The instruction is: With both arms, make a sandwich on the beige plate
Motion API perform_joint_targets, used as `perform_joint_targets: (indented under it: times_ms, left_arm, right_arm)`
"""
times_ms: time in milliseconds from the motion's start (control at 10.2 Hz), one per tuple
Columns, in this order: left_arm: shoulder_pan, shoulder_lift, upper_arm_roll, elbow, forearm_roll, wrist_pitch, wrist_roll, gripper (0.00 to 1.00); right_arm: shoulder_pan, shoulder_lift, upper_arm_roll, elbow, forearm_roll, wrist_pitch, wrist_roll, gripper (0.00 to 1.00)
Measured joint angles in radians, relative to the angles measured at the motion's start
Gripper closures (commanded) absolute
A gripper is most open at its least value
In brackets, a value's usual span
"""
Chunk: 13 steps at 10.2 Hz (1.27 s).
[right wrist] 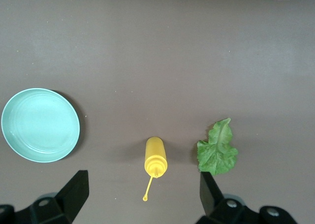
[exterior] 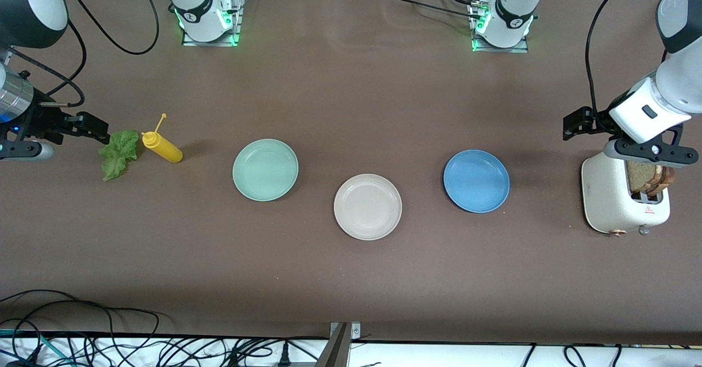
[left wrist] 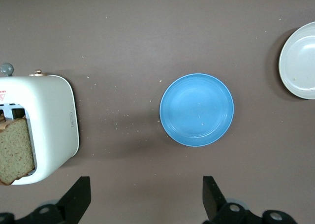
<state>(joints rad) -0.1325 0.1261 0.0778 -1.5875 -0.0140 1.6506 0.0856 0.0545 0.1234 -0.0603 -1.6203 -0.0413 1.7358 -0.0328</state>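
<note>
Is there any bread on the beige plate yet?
No, the beige plate lies bare, and the bread slices stand in the toaster.

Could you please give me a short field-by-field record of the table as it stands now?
beige plate: bare, nearest the front camera, between the other plates
mint plate: bare, toward the right arm's end
blue plate: bare, toward the left arm's end
bread: in the toaster
lettuce: flat on the table beside the mustard bottle
left gripper: open, above the bare table between the toaster and the blue plate
right gripper: open, above the mustard bottle
sandwich: not started
</note>
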Motion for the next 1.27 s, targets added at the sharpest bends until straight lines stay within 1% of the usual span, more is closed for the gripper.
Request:
perform_joint_targets:
  times_ms: [878,1268]
  left_arm:
    - [0.010,0.000,0.002,0.000,0.000,0.000,0.011,0.00]
    - [0.096,0.043,0.003,0.003,0.000,0.002,0.139,0.00]
  right_arm:
    - [0.000,0.000,0.000,0.000,0.000,0.000,0.000,0.00]
    - [0.000,0.001,0.000,0.000,0.000,-0.002,0.000,0.00]
